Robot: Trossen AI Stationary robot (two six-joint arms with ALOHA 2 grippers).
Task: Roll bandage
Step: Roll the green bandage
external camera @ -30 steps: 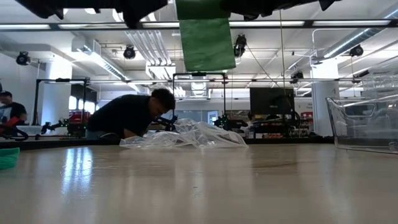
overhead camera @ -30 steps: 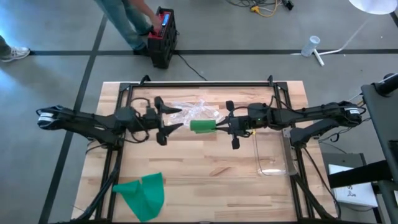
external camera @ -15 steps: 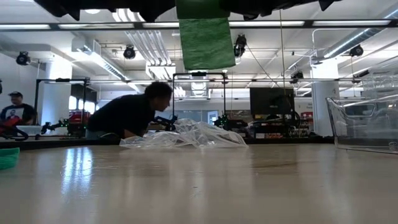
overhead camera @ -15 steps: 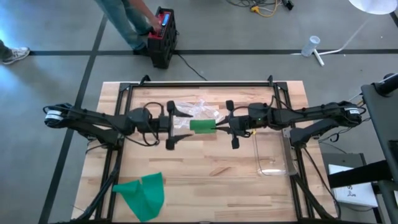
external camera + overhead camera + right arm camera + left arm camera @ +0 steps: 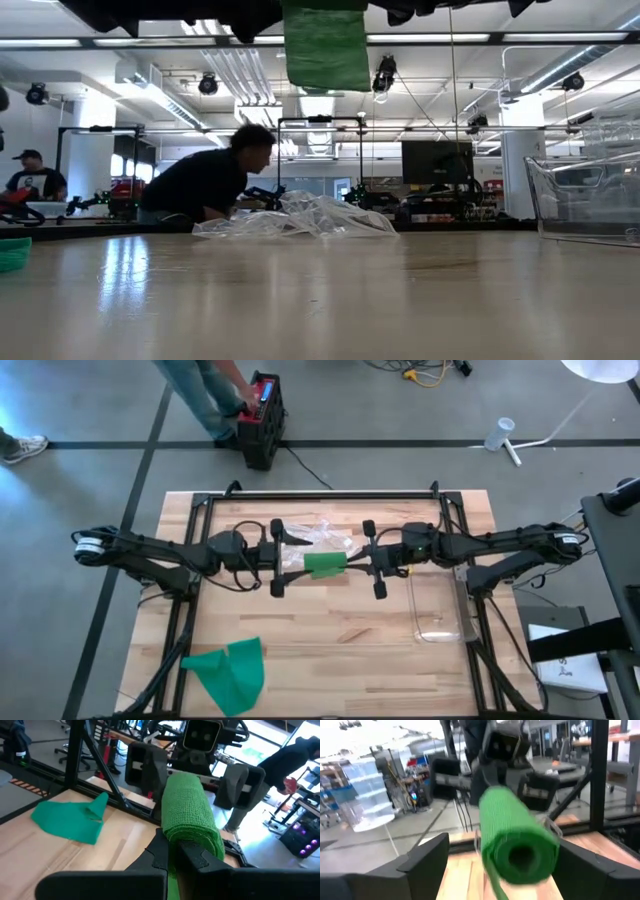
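1. Clutter on the table [image 5: 330, 630]: one crumpled clear plastic bag [image 5: 318, 538] lies toward the far edge behind the grippers, one clear plastic container [image 5: 436, 605] stands on the right side, and one loose green cloth [image 5: 228, 670] lies at the near left corner, well apart from the rest.
2. Beyond the table, one person [image 5: 208, 184] bends low in the room, and another person [image 5: 30, 180] shows at the far left of the low view.
3. Counted: one rolled green bandage [image 5: 325, 564], two arms, two grippers.
4. Held above the table's middle, between the two grippers, the bandage roll hangs clear of the wood.
5. Clenched on one end of the roll, the right gripper [image 5: 368, 565] carries it.
6. Spread wide, the left gripper [image 5: 283, 560] has its fingers [image 5: 427, 857] standing either side of the roll's free end; whether they touch it cannot be told.
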